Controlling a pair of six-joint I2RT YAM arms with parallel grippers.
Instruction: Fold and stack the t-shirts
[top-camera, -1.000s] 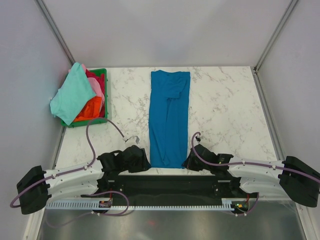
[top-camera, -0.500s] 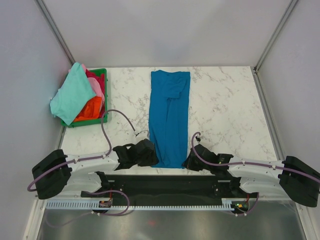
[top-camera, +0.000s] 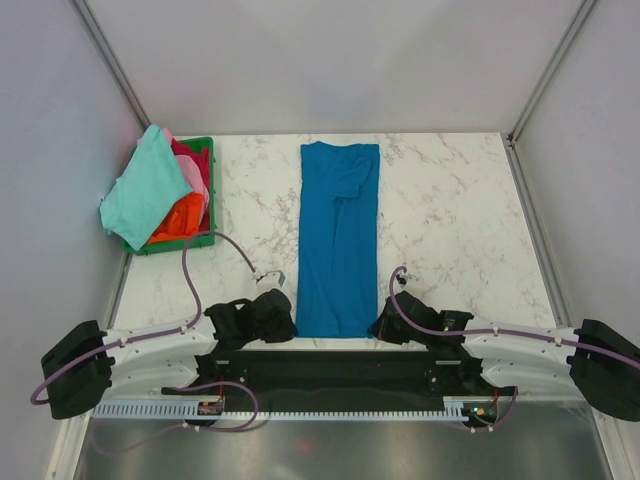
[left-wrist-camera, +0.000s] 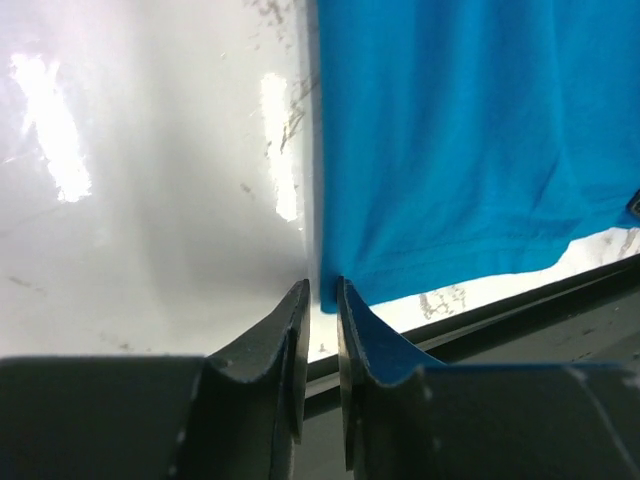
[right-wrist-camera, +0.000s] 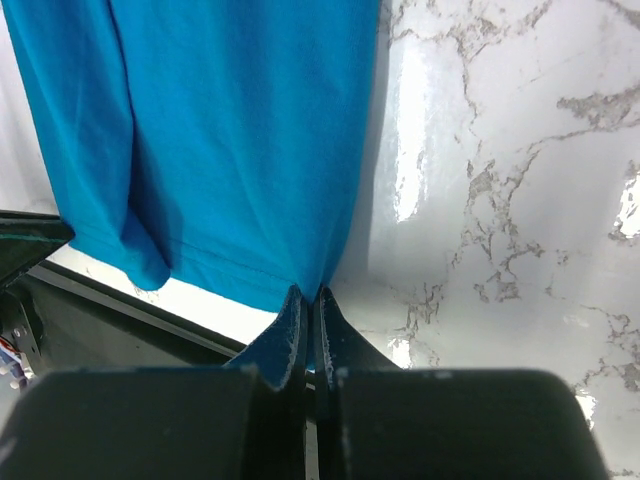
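1. left gripper (left-wrist-camera: 321, 285) sits at the near left corner of the blue t-shirt (top-camera: 339, 240). its jaws are drawn close, with only a thin slit between them. the hem corner meets the tips, but whether cloth is caught in the slit cannot be told.
2. right gripper (right-wrist-camera: 309, 292) has its jaws pressed together at the near right corner of that hem. the cloth narrows to a point right at the tips, so it looks pinched.
3. the blue t-shirt lies flat as a long narrow strip down the middle of the marble table (top-camera: 450, 220), with its hem at the near edge between the two grippers.
4. risk: if the left side has no real bite, a lift would raise only the right corner, and the strip would twist or drag askew.
5. risk: so shallow a pinch on thin cloth may slip out partway through a fold.
6. other shirts, a mint-green shirt (top-camera: 140, 195) on top, are heaped in the green basket (top-camera: 203, 144) at the far left, well apart.
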